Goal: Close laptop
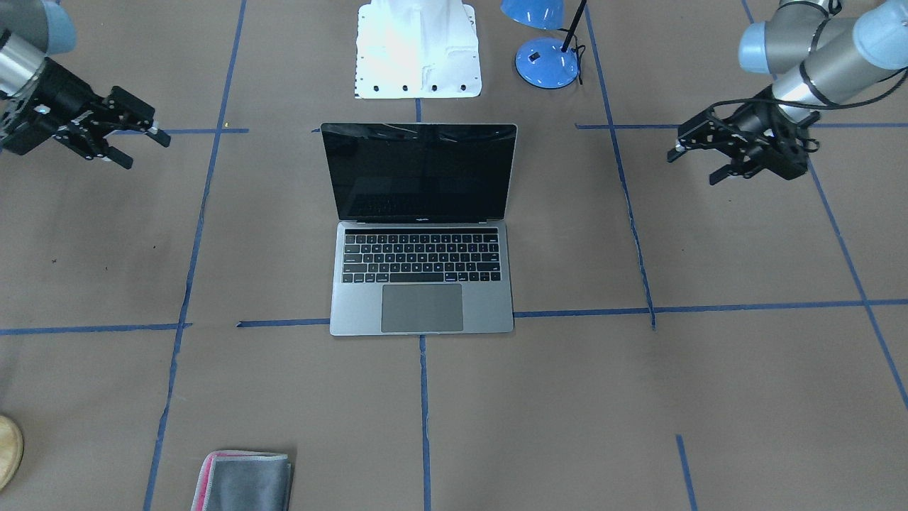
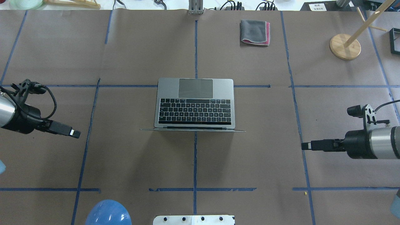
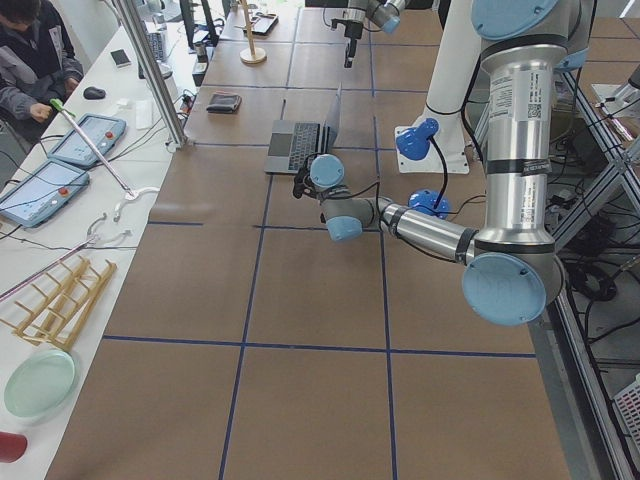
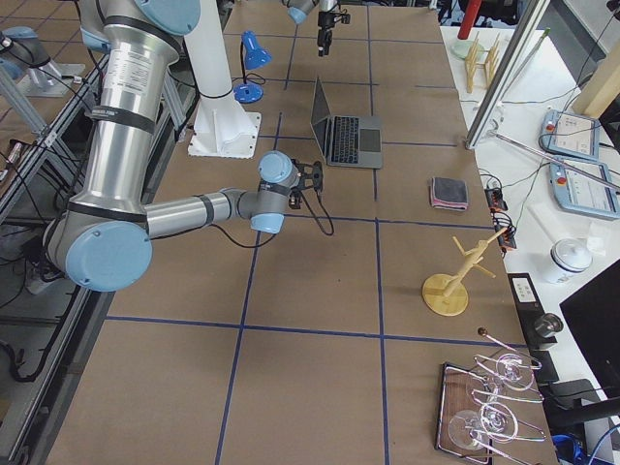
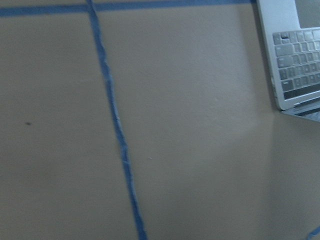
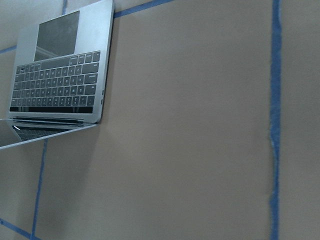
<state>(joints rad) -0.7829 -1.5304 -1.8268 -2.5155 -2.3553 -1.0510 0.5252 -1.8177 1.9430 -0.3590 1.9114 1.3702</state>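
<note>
Laptop (image 1: 422,270): space-grey metal body, black keys with pale legends, a darker grey trackpad, and a glossy black screen in a black bezel.

Tabletop (image 1: 745,397): uniform matt brown, crossed by a grid of blue tape lines (image 1: 424,404).

Cloth (image 2: 255,32), beyond the laptop's trackpad edge: dark grey with pink edging.

Lamp (image 1: 546,60), behind the laptop's screen: bright blue base and shade, black stem.

Base plate (image 1: 418,50), also behind the screen: white, with a row of dark holes.

Left end effector (image 1: 695,163) and right end effector (image 1: 145,150), to either side of the laptop: black.

Left arm (image 1: 816,71) and right arm (image 1: 18,60): silver tubes with pale blue joints.

Wooden stand (image 2: 345,47), past the cloth from the laptop: pale tan.
</note>
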